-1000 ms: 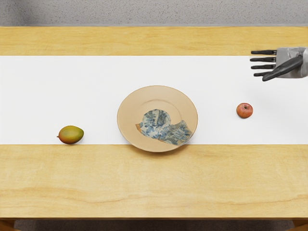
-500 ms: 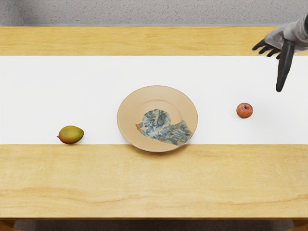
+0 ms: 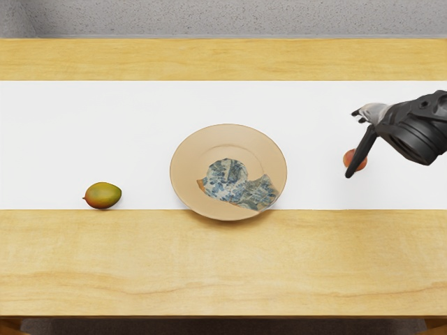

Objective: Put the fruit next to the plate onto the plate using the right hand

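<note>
A small red apple (image 3: 348,158) lies on the white runner to the right of the tan plate (image 3: 187,150), half hidden behind one dark finger. My right hand (image 3: 355,144) comes in from the right edge and hovers just over the apple. Its fingers (image 3: 359,154) are spread and hold nothing; one long finger points down across the apple's right side, while the others show only as tips near the wrist. The plate has a blue patterned patch in its middle and carries no fruit. The left arm is out of view.
A green-red mango (image 3: 103,195) lies at the runner's front edge, far left of the plate. The white runner (image 3: 105,125) crosses a wooden table (image 3: 223,265), with bare wood in front and behind.
My right hand has dropped from the table's far right corner and swung down and left to the apple, now covering part of it. The apple, mango and plate have not moved.
</note>
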Tool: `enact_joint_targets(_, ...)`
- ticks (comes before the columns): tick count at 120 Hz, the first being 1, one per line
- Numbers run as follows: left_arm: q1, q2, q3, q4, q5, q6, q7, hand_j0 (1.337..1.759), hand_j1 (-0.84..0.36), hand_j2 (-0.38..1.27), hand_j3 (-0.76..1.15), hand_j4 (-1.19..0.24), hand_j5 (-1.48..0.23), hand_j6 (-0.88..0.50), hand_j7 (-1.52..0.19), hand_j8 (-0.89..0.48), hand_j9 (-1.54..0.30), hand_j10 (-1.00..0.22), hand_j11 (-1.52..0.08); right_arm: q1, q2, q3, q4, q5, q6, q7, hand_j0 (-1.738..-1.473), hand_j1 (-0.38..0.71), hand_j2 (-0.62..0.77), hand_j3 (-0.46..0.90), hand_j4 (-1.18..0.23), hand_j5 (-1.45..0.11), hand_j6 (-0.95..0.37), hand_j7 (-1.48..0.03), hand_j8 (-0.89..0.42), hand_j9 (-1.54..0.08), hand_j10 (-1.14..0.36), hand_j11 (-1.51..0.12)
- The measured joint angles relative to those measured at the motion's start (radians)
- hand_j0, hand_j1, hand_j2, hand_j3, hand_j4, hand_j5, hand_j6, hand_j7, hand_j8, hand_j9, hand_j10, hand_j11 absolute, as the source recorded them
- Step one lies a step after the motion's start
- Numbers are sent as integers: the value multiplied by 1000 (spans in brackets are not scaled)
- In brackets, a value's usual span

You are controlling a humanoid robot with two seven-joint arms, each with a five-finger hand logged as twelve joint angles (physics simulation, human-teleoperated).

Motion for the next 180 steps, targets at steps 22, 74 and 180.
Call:
enact_joint_targets(22, -1, 0, 0, 0, 0, 0, 0, 1658, 349, 0, 0, 0, 0, 0, 0, 0, 0, 0, 0, -51, -37, 3, -9, -16, -37, 0, -1658, -201, -24, 0, -125, -161, -126, -161, -126, -161, -125, -161)
enact_joint_targets(74, -1, 0, 0, 0, 0, 0, 0, 1658, 349, 0, 0, 0, 0, 0, 0, 0, 0, 0, 0, -167, 9, 4, -54, -104, -179, 0, -1658, -138, -34, 0, -177, -229, -178, -229, -178, -229, -177, -229)
enact_joint_targets(180, -1, 0, 0, 0, 0, 0, 0, 1658, 349, 0, 0, 0, 0, 0, 0, 0, 0, 0, 0, -257, 146, 36, -218, -120, -181, 0, -1658, -15, -55, 0, -280, -363, -281, -363, -280, -363, -280, -363)
